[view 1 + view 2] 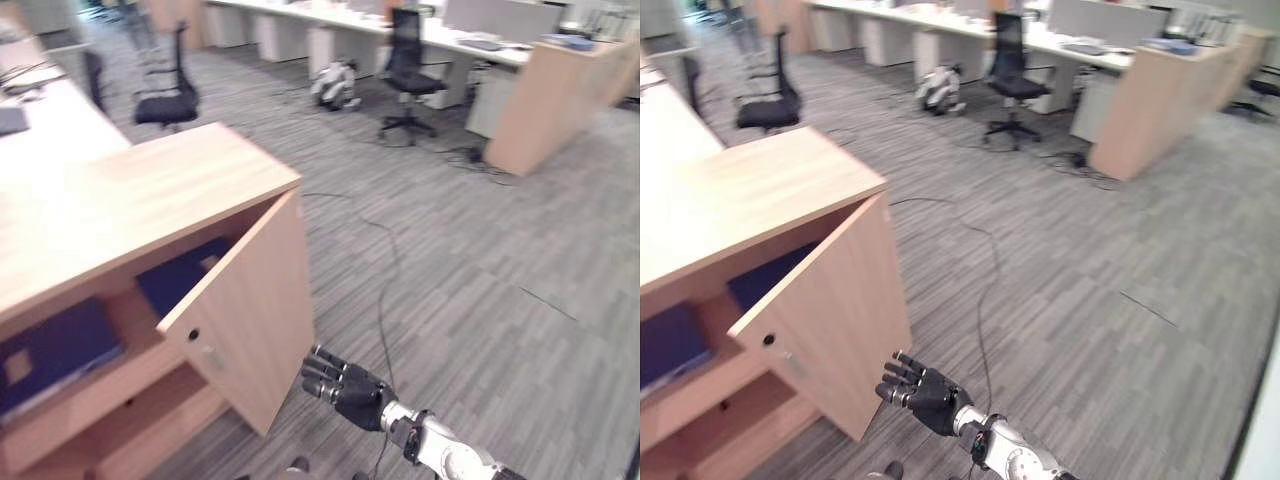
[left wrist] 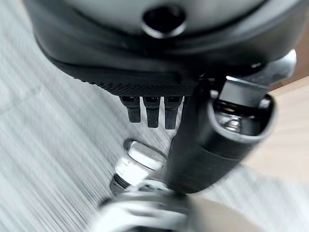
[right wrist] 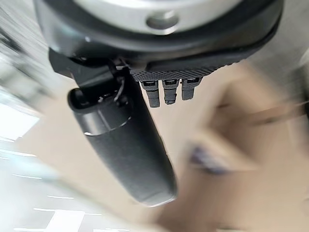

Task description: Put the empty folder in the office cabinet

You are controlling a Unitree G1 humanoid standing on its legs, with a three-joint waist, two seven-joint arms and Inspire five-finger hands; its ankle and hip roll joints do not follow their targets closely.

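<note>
Standing at about nine o'clock in the head views, the light-wood office cabinet [image 1: 120,190] has its door [image 1: 250,310] swung out toward the room, baring two shelves. On the upper shelf lie two dark blue folders: one [image 1: 180,275] just behind the door's inner edge, the other [image 1: 55,350] farther toward eight o'clock.

The right hand [image 1: 345,385] hangs at six o'clock, just beside the door's lower corner and apart from it, fingers relaxed and holding nothing. The left hand [image 2: 193,145] shows in its own wrist view, fingers loose and empty, above grey carpet.

A cable [image 1: 385,270] runs across the carpet [image 1: 480,300] past the door. Office chairs [image 1: 410,75] and desks [image 1: 540,100] stand at twelve to one o'clock, well apart.
</note>
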